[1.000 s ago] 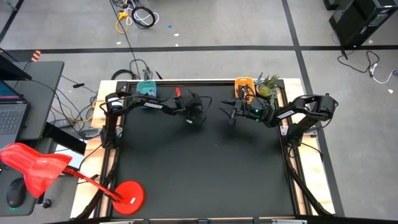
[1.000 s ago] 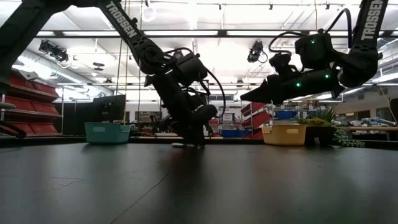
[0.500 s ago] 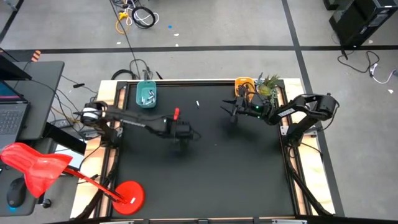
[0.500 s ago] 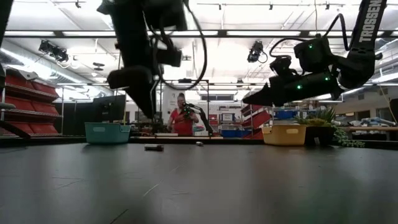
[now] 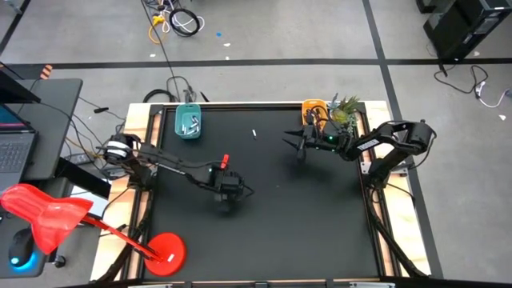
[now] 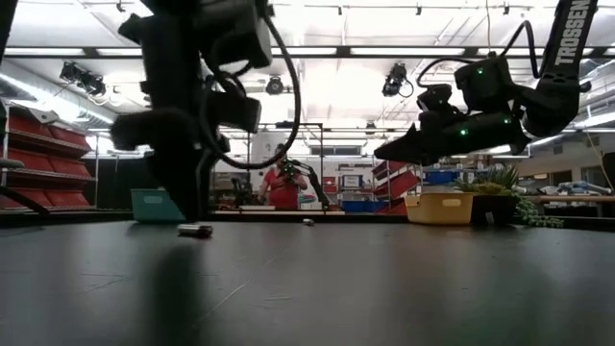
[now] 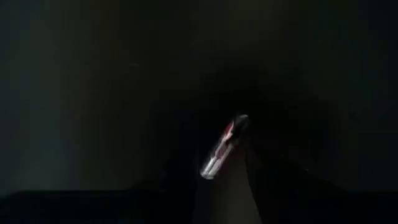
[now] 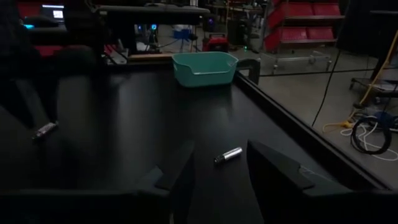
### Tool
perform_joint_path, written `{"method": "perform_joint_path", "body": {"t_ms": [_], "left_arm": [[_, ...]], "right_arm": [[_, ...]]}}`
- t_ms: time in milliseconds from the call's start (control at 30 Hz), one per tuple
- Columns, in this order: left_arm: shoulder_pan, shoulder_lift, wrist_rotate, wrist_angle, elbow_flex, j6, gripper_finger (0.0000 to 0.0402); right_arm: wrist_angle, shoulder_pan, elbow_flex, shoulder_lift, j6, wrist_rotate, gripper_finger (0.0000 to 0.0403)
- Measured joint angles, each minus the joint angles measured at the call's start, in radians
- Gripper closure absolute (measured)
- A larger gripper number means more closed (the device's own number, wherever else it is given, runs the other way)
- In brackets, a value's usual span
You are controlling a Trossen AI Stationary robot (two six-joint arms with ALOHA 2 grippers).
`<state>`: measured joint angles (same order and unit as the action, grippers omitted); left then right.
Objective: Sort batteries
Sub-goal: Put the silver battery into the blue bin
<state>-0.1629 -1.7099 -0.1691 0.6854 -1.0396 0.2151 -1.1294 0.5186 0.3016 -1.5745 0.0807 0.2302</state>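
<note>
The left gripper [image 5: 227,198] is down at the black table [image 5: 304,224], roughly at the middle of the surface and a little toward its left half. In the left wrist view a shiny battery with a reddish tint [image 7: 224,146] lies on the mat between that gripper's two dark fingers, which stand apart on either side of it; whether they touch it cannot be told. In the low view the same battery [image 6: 195,230] rests flat on the table at the foot of the left arm.

A silvery battery [image 5: 254,134] lies alone near the table's far edge, between the two trays; the right wrist view shows it [image 8: 228,154] lying on the dark mat, framed by that arm's own parted fingers.

The teal tray [image 5: 188,122] sits at the far-left corner and holds several pale batteries [image 5: 190,124]. The yellow tray [image 5: 313,106] sits toward the far-right corner, beside a small green plant [image 5: 344,110].

The right gripper [image 5: 293,138] hangs above the table near the far edge, in front of the yellow tray, its fingers spread and holding nothing.

A person in a red top [image 6: 284,187] shows in the room beyond the table.
</note>
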Motion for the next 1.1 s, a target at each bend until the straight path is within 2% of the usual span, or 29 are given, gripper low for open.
{"method": "perform_joint_path", "body": {"t_ms": [133, 333, 500, 700, 800, 900, 967, 1100], "left_arm": [[-0.058, 0.012, 0.041, -0.005, -0.01, 0.05, 0.0261], [-0.148, -0.018, -0.034, -0.006, 0.062, 0.087, 0.0261], [-0.154, -0.027, -0.034, -0.101, 0.13, 0.128, 0.0261], [-0.148, -0.029, -0.014, -0.101, 0.132, 0.133, 0.0281], [-0.145, -0.029, -0.028, -0.045, 0.083, 0.132, 0.0301], [-0.132, -0.014, -0.106, 0.053, 0.01, 0.134, 0.0316], [-0.106, 0.011, -0.115, 0.11, -0.039, 0.18, 0.0321], [-0.05, 0.009, -0.023, 0.287, -0.069, 0.383, 0.0323]], "right_arm": [[0.011, 0.002, 0.0, 0.0, 0.005, 0.0, 0.0251], [0.007, 0.008, 0.0, 0.0, 0.001, 0.008, 0.0251], [0.005, 0.008, 0.0, 0.0, -0.002, 0.011, 0.0251], [0.004, 0.008, 0.0, 0.0, -0.002, 0.011, 0.0251], [0.005, 0.008, 0.0, 0.0, -0.002, 0.011, 0.0251], [0.008, 0.008, 0.0, 0.0, -0.002, 0.011, 0.0251], [0.008, 0.008, 0.0, -0.001, -0.002, 0.011, 0.0251], [0.008, 0.008, 0.0, -0.001, -0.001, 0.011, 0.0251]]}}
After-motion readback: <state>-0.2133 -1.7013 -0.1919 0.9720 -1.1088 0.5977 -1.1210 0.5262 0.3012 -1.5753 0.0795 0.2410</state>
